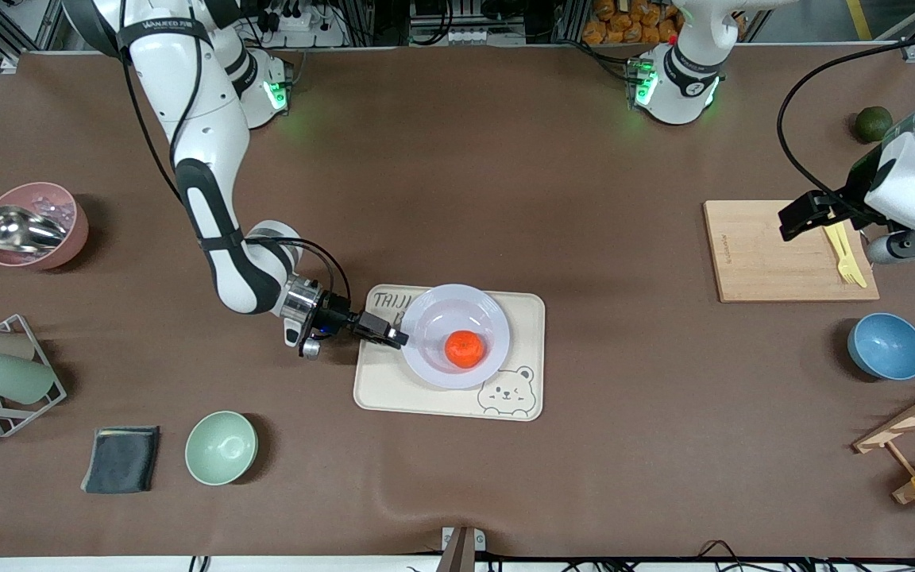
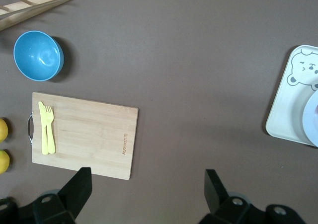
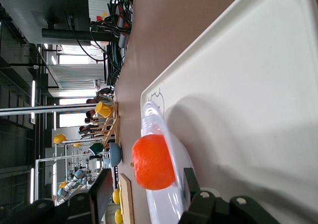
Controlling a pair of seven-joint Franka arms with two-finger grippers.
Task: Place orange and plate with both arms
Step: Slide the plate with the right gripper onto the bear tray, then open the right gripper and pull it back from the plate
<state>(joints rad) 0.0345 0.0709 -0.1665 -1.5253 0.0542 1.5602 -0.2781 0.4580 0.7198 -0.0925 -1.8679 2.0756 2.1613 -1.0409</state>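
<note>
Mint-green bowl (image 1: pixel 221 447): low in the frame, toward the right arm's end of the worktop, beside a dark folded cloth (image 1: pixel 121 458).
Tray (image 1: pixel 394 389): cream, with a bear drawing, at the lower centre of the frame; it carries the plate.
Plate (image 1: pixel 426 369): pale lavender-white, lying flat on the tray, covering part of the lettering at the tray's upper corner.
Orange (image 1: pixel 465 349): resting in the plate's well, slightly off centre toward the front camera.
Right end effector (image 1: pixel 394 335): low at the plate's rim on the side toward the right arm's end; fingers spread apart, pinching nothing, with the orange seen between them in the right wrist view.
Blue bowl (image 1: pixel 886 345): mid-frame at the left arm's end of the worktop.
Cutting board (image 1: pixel 775 254): wooden, just above the blue bowl in the frame, with a yellow fork (image 1: pixel 845 253) lying on it.
Left end effector (image 2: pixel 144 177): up in the air over the worktop at the cutting board's edge; fingers spread wide and empty; this arm waits.
Dark green fruit (image 1: pixel 873 124): upper corner of the frame at the left arm's end.
</note>
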